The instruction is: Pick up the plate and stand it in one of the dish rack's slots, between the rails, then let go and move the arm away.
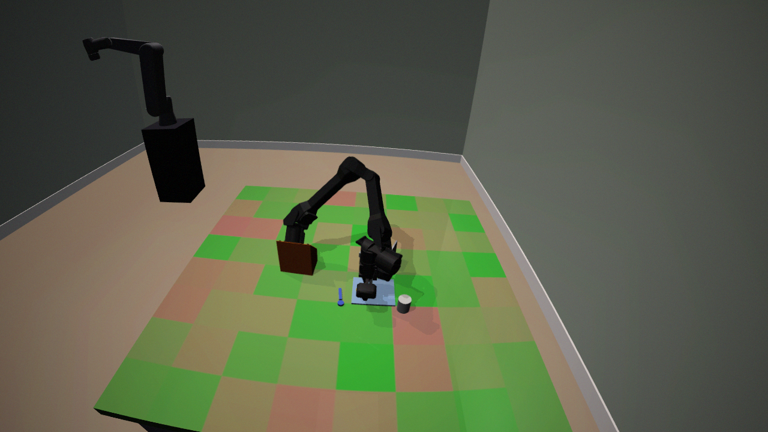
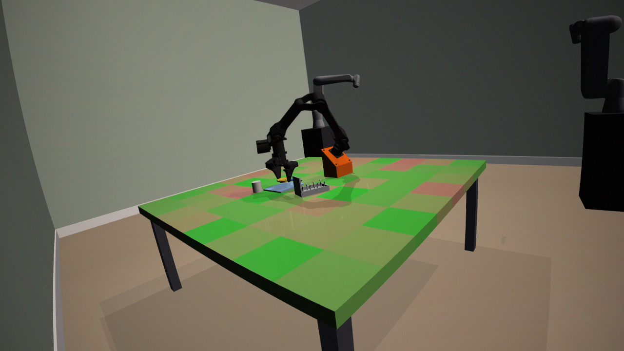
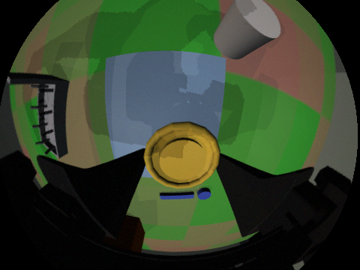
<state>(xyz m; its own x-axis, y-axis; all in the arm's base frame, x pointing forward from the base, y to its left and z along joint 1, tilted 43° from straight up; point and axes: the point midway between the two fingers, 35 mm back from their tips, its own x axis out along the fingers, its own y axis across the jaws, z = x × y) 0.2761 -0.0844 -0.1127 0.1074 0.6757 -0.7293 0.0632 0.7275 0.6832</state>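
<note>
The round yellow plate (image 2: 282, 179) (image 3: 181, 161) is level, low over the near-left part of the blue mat as seen in the top view, where the gripper hides it. My gripper (image 1: 366, 297) (image 2: 283, 178) (image 3: 181, 154) points down, its fingers spread wide and shut on the plate, one fingertip at each side of the rim. The grey dish rack (image 2: 315, 190) (image 3: 61, 120) stands beside the mat with its row of thin dark rails and a taller end wall; its slots are empty. The arm hides most of it in the top view.
The blue mat (image 1: 384, 293) (image 2: 275, 188) (image 3: 161, 90) lies under the gripper. A grey-white cup (image 1: 404, 304) (image 2: 256, 187) (image 3: 244, 31) stands by one mat corner. A blue spoon (image 1: 340, 296) (image 3: 177, 196) lies on the side away from it. My arm's orange base block (image 1: 296, 257) (image 2: 339, 165) stands farther back.
</note>
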